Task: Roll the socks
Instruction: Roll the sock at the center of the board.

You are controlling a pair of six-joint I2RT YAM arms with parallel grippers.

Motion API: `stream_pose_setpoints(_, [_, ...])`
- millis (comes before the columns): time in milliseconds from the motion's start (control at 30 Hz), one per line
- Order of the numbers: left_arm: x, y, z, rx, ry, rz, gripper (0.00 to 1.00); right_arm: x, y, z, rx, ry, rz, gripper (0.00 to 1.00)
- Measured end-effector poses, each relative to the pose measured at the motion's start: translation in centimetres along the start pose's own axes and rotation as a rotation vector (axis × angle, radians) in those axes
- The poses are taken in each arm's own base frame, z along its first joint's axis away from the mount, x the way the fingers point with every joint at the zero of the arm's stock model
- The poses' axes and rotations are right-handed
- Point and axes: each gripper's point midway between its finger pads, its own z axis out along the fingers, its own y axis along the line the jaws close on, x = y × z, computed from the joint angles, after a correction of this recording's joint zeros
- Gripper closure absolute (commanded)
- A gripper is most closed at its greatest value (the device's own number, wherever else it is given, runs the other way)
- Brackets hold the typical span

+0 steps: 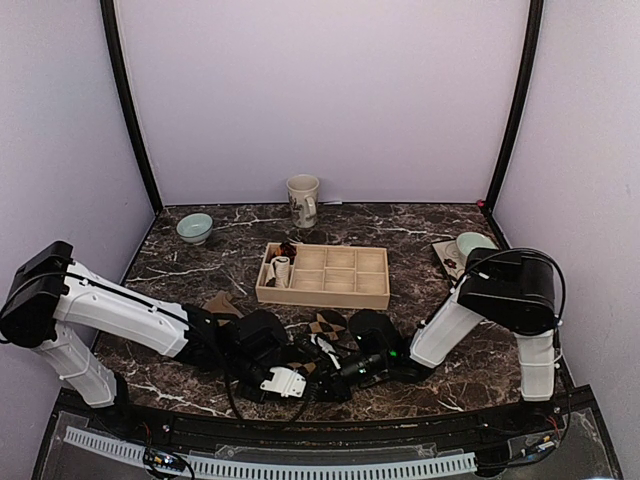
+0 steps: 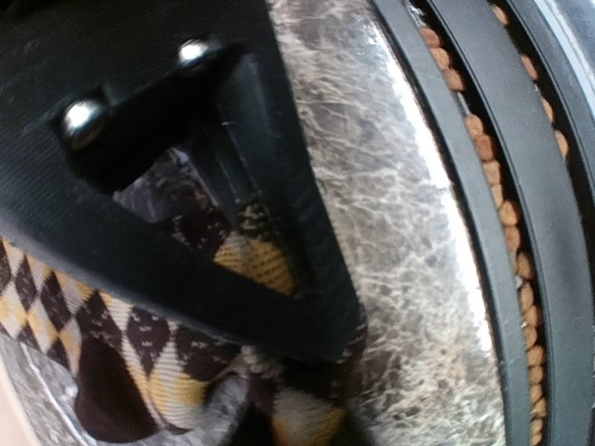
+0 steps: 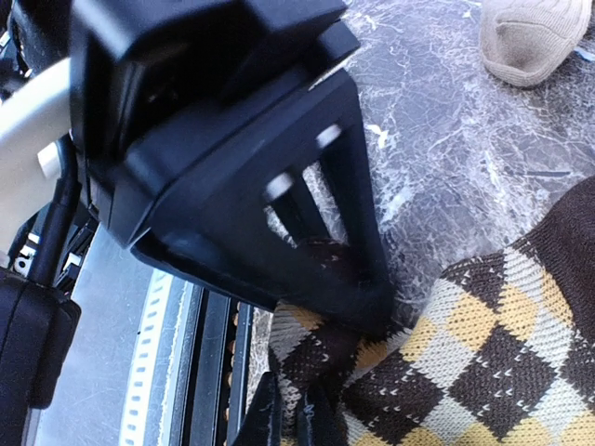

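1. Both arms reach low over the near middle of the dark marble-patterned table (image 1: 420, 235). Their fingers meet at one sock.
2. The soft knit, dark brown and cream-tan argyle sock (image 3: 483, 353) lies on the marble under both sets of fingers. Most of it spreads away from the right fingertips, and one end is bunched at the left fingers.
3. The left gripper (image 3: 342, 279) has its black fingers (image 2: 246, 177) tilted down with the tips on the bunched end. They stand narrowly apart, and argyle fabric shows in the gap. Cannot tell whether they truly pinch it.
4. The right gripper (image 3: 288, 418) has its fingertips (image 3: 263, 418) clenched tight together at the argyle sock's edge, just beside the left fingers. Cannot tell whether any fabric is caught between them.
5. The plain, ribbed fabric tan sock (image 3: 530, 37) lies on the marble, well apart from both sets of fingers. It is out past the left fingers and neither gripper touches it. The right wrist view shows only its rounded end.
6. A pale wooden tray with square compartments (image 1: 372, 296) sits beyond the fingers, toward the far side. A small white rolled sock with dark stripes (image 1: 281, 268) stands in its left end.
7. A black ribbed rail (image 2: 483, 186) runs along the table edge, near the left fingers.
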Motion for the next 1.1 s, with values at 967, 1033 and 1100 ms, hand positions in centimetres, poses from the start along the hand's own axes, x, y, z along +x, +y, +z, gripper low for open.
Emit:
stream_pose_setpoints(967, [-0.7, -2.1, 0.0, 0.223, -0.081, 0.035, 1.0, -4.2, -0.9, -17.1, 0.599, -0.515, 0.042, 0.01])
stream_pose_setpoints(1033, [-1.0, -2.2, 0.1, 0.26, -0.092, 0.031, 1.0, -3.5, -1.7, -17.2, 0.635, -0.502, 0.045, 0.01])
stream_pose_setpoints(1100, [-1.3, -2.2, 0.2, 0.293, -0.104, 0.019, 1.0, -2.0, -0.5, -16.6, 0.673, -0.463, -0.054, 0.01])
